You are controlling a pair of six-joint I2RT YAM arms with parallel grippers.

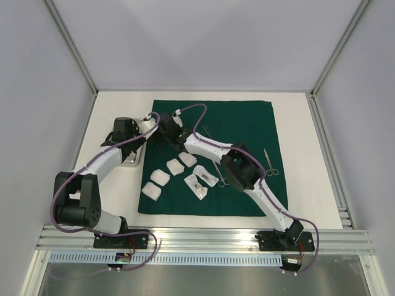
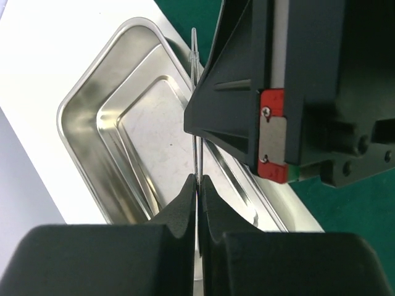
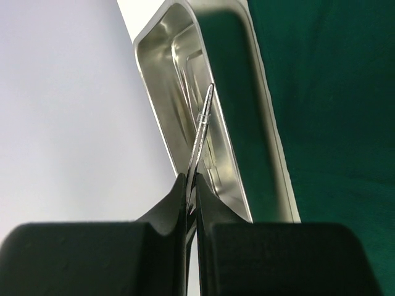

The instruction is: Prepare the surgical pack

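The left pincer [image 2: 197,185] is clenching a slim metal instrument [image 2: 194,46], and the right pincer [image 3: 190,185] is clamping the same instrument, so both are gripping it at once above the steel tray [image 2: 83,142]. The tray is sitting on the white worktop [image 1: 117,105] at the left edge of the green cloth [image 1: 247,120], where gauze squares [image 1: 160,177] and scissors [image 1: 270,165] are lying. This is looking like a handover on the way to loading the tray. Next, one pincer is probably going to have to let go, so the other can lower the instrument flat into the tray.
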